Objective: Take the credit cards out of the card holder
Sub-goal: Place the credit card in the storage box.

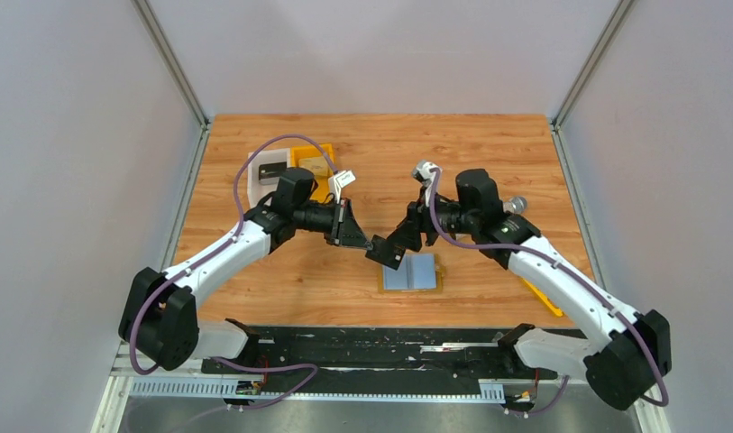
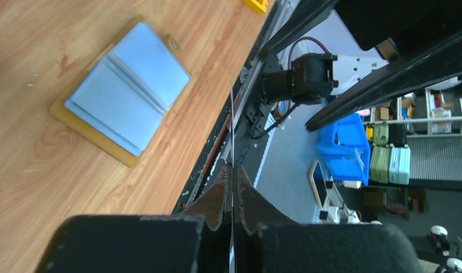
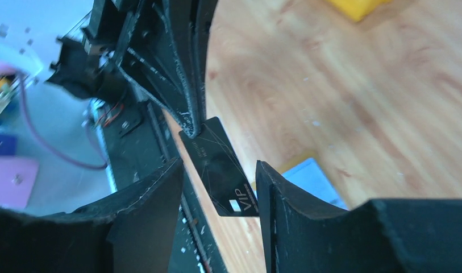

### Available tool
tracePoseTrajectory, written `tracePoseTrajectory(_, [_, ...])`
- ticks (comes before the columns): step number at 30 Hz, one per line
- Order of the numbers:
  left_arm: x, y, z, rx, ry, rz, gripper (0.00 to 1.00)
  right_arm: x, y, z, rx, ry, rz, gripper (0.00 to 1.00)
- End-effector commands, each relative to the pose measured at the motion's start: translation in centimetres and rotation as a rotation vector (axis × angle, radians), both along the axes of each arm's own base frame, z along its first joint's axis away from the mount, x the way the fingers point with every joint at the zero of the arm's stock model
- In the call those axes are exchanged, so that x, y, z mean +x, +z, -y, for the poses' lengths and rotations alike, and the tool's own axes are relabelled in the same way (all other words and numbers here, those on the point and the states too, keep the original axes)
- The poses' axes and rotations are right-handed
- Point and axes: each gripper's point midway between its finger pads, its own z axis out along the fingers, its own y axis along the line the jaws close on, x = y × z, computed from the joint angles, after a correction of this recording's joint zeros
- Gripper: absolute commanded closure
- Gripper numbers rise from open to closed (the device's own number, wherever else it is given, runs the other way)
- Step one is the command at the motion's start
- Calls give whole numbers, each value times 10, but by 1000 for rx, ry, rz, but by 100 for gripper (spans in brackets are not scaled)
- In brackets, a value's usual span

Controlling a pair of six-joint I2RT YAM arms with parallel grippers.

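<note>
Left gripper [image 2: 232, 177]: clenched on a thin black plastic card [image 3: 221, 168] marked VIP, held above the table.
Right gripper [image 3: 218, 168]: jaws apart, one on either side of that card.
Card holder [image 1: 412, 271]: small mustard-tan folding wallet, open on the wooden table [image 1: 489, 162] beside the right gripper, two light-blue panels up; pocket contents cannot be told.
Orange plastic bin [image 1: 306, 159]: behind the left arm, contents mostly hidden.
Flat yellow tool [image 1: 545, 299]: partly under the right arm.

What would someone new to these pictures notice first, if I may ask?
A black VIP card hangs in mid-air at the centre of the scene, pinched at one corner by the shut left claw, with the right claw open around it. Beside them the card holder lies spread open, blue panels up.
</note>
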Motion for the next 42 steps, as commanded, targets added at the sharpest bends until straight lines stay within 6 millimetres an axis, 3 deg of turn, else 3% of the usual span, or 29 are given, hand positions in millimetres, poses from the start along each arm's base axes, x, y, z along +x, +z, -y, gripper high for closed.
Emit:
tracePoseTrajectory(1, [-10, 17, 1, -54, -110, 63, 100, -32, 9, -23, 65, 299, -64, 50])
tracePoseTrajectory(12, [-20, 21, 0, -86, -181, 84, 100, -24, -7, -38, 66, 377, -133, 53])
tracePoseTrajectory(14, [-19, 20, 0, -77, -179, 90, 100, -25, -7, -41, 76, 389, -152, 66])
tracePoseTrajectory(17, [-14, 18, -1, -56, -159, 97, 100, -21, -10, -41, 72, 357, -166, 95])
tracePoseTrajectory(18, [-13, 18, -1, -52, -153, 99, 99, -19, -13, -41, 70, 338, -173, 100])
tracePoseTrajectory(19, [-11, 16, -1, -41, -142, 96, 96, -18, -14, -40, 72, 325, -184, 100])
tracePoseTrajectory(24, [6, 15, -9, -19, -62, 88, 60, -8, -9, -38, 116, 212, -221, 100])
tracePoseTrajectory(27, [21, 24, -19, -52, 16, 115, 50, 9, 2, -32, 179, 72, -241, 100])
tracePoseTrajectory(35, [34, 43, -19, -195, 133, 112, 37, 42, 40, -15, 426, -256, -255, 100])
tracePoseTrajectory(42, [40, 46, -12, -314, 160, 52, 34, 42, 52, -10, 596, -362, -297, 100])
